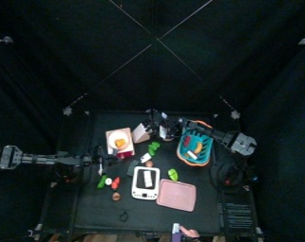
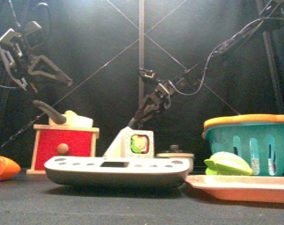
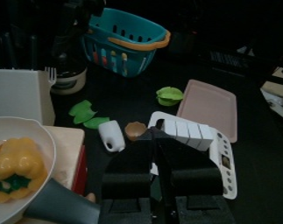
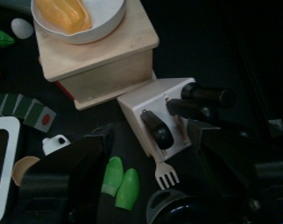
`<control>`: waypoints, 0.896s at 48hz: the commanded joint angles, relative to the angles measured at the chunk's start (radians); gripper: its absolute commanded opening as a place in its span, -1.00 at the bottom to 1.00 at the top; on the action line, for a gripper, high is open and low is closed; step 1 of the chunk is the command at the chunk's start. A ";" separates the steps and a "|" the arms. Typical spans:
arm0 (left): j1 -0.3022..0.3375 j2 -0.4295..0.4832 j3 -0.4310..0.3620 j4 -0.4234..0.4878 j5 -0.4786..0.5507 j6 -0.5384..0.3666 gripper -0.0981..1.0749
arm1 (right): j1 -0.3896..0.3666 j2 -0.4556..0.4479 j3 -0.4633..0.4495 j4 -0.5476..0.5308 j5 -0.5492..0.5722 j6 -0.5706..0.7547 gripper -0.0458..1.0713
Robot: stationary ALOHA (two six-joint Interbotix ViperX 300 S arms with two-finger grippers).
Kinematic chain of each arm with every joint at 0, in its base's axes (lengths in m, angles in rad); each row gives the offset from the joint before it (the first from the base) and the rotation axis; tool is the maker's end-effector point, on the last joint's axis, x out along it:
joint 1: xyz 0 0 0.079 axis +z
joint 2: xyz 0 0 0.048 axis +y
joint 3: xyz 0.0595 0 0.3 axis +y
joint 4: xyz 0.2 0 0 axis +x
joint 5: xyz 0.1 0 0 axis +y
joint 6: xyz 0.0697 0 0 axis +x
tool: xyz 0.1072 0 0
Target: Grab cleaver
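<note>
A white knife block stands next to the red-and-white box, and it also shows in the top view. Three black handles stick out of it. No blade shows, so I cannot tell which one is the cleaver. My right gripper is open just above the block, one jaw on each side, and it shows in the top view and the front view. My left gripper hangs partly open above the white scale.
A teal basket stands right of the block and a pink board lies at the front. The box carries a white bowl of yellow food. A white fork and green toy vegetables lie near the block.
</note>
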 commanded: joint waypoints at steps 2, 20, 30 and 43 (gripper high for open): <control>0.003 0.002 -0.012 0.002 -0.005 0.002 -0.18 | -0.002 -0.025 -0.028 0.000 0.002 0.000 0.58; 0.003 0.003 -0.011 0.002 -0.003 0.000 -0.18 | 0.008 -0.026 -0.020 0.094 0.003 0.012 0.21; 0.003 0.002 -0.008 0.002 -0.003 0.000 -0.18 | 0.055 -0.026 -0.003 0.209 0.107 0.009 0.21; 0.003 0.002 -0.005 0.002 -0.005 0.000 -0.18 | 0.095 -0.026 0.048 0.213 0.179 0.011 0.21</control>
